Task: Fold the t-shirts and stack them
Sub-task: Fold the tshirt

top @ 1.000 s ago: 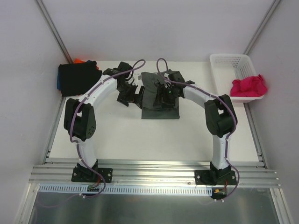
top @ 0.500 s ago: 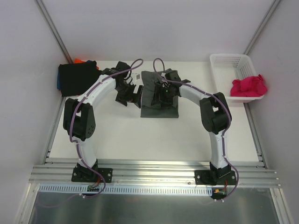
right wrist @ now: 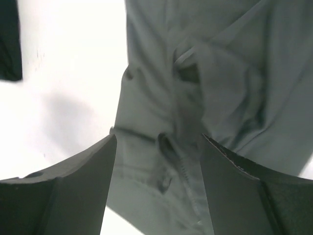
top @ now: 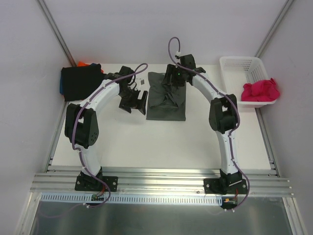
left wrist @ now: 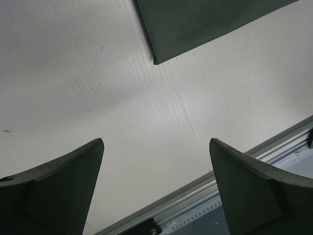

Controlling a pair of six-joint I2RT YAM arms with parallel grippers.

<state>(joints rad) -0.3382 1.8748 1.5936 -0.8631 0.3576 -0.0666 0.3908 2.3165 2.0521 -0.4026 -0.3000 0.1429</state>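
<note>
At centre of the white tabletop (top: 156, 142): one dark grey cloth short-sleeved t-shirt (top: 166, 105), folded into a rough rectangle. Only a strip along its near edge lies flat and its middle is rumpled into ridges.

Over the far half of that shirt: the right end effector (top: 175, 81), pointing down. In the right wrist view its fingers (right wrist: 158, 139) stand apart, with the bunched grey cloth (right wrist: 195, 88) showing between them. Whether the fingers touch the cloth cannot be told.

Just left of the grey shirt: the left end effector (top: 133, 100), over bare tabletop. In the left wrist view its fingers (left wrist: 156, 147) are spread wide with nothing between them. One corner of the grey shirt (left wrist: 205, 19) lies beyond the fingertips, apart from them.

At the far left corner: a stack with a black cloth t-shirt (top: 80, 82) on top. A blue cloth edge (top: 62, 85) shows at its left side and an orange cloth edge (top: 83, 63) at its far side.

At the far right corner: one white plastic lattice basket (top: 234, 61). A crumpled magenta-pink cloth t-shirt (top: 260, 90) sits in its near end and spills over the rim.

Along the near edge: one aluminium rail (top: 161, 183), carrying both arm bases.
</note>
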